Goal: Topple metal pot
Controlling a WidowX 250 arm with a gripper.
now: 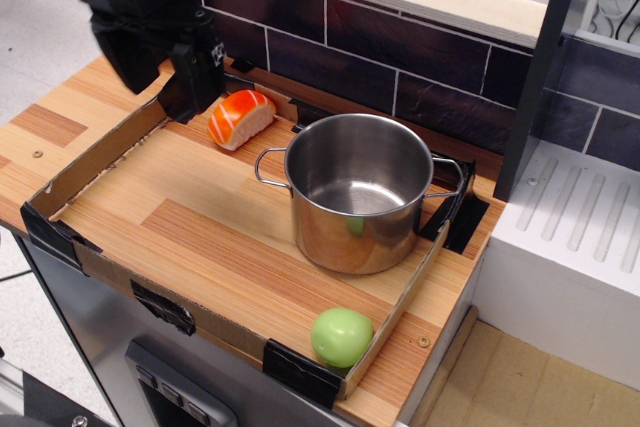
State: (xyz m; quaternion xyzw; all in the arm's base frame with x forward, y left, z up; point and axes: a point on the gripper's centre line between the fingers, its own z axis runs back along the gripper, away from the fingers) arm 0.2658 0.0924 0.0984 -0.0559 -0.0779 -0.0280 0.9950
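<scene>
The jaws stand apart with a clear gap between the two black fingers and nothing held, the gripper (160, 75) hanging at the far left corner of the tray, above its left wall. Its nearer finger (197, 82) sits just beside the orange-and-white striped piece (240, 117) that lies by the back wall of the tray; whether the two touch cannot be told from this view. Further right, well apart from the gripper, the metal pot (358, 192) stands upright on the wooden floor of the tray, toward its right side and close to the right wall. It is a shiny stainless-steel cylinder with no lid, its open mouth facing up, its inside bright and bare, with a faint green reflection low on its outer wall. A thin wire loop handle juts from its left rim toward the striped piece, and another shows at its right rim by the black tape of the corner. The green ball (341, 336) rests in the near right corner of the cardboard-walled tray (94, 154), apart from the pot. Dark tiles (350, 42) run behind.
</scene>
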